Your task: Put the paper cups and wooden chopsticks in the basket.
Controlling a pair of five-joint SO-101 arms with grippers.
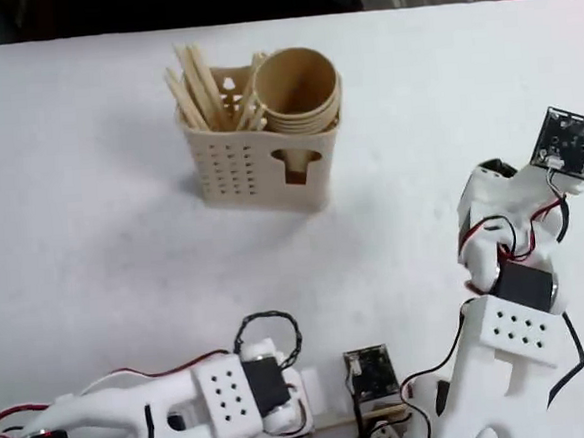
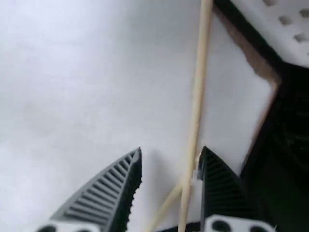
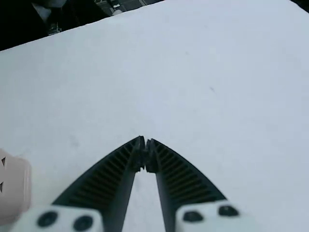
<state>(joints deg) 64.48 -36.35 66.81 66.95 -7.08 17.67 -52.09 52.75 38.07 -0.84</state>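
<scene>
Left claw (image 2: 171, 151) is down low at the counter's (image 1: 93, 243) near edge, jaws spread wide. A loose chopstick (image 2: 195, 121) runs lengthwise through the gap. It sits hard up against 1 finger (image 2: 215, 183) and well clear of the other, so the jaws are around it but not clamped on it. A 2nd stick (image 2: 164, 208) angles off it deep between the jaws, close to the claw's base. In the high view that chopstick (image 1: 346, 417) lies flat along the near edge, about midway along it, poking out from under the left arm's wrist.

Over to the basket (image 1: 238, 168): it stands upright toward the far edge, a little left of the middle, well apart from both arms. The cups (image 1: 298, 83) are already nested in its right half, mouths up. A bunch of chopsticks (image 1: 197, 80) stands in the left half, leaning and fanned above the rim.

Right claw (image 3: 145, 141) is closed, tips meeting, nothing between them. It hangs over bare counter on the right side, well away from the basket and the loose chopstick.
</scene>
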